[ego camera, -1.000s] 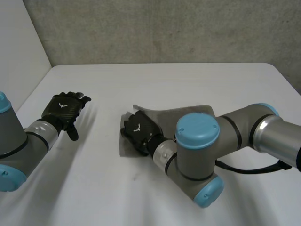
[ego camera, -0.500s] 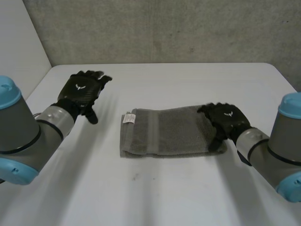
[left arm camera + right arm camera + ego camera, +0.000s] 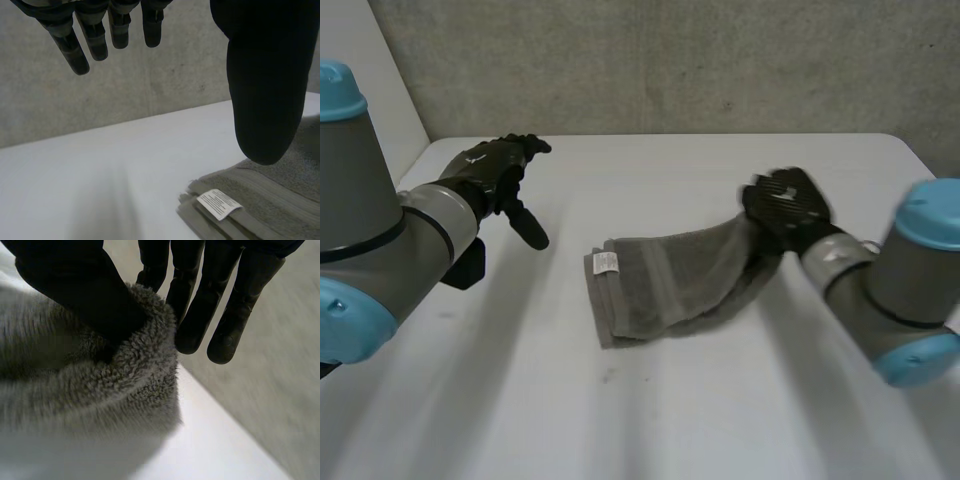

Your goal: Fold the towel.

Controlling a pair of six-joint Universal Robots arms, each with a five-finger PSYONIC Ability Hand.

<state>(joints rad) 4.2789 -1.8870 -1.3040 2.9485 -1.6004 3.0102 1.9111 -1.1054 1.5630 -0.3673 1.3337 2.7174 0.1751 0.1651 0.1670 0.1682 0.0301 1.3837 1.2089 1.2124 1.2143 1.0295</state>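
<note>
The right hand [image 3: 785, 205] grasped the towel's [image 3: 665, 285] right end, thumb pinching the pile against the fingers. Half a second earlier that end lay flat. It was now raised off the table [image 3: 650, 170], and the end bearing the label [image 3: 605, 262] had skewed. Judgement: the fold had begun. The left hand [image 3: 495, 170] hung relaxed and empty, well left of the towel. Bare table lay leftward, with its edges well apart from the towel.

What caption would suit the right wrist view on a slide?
Right hand pinching an edge of the grey towel above the white table.
</note>
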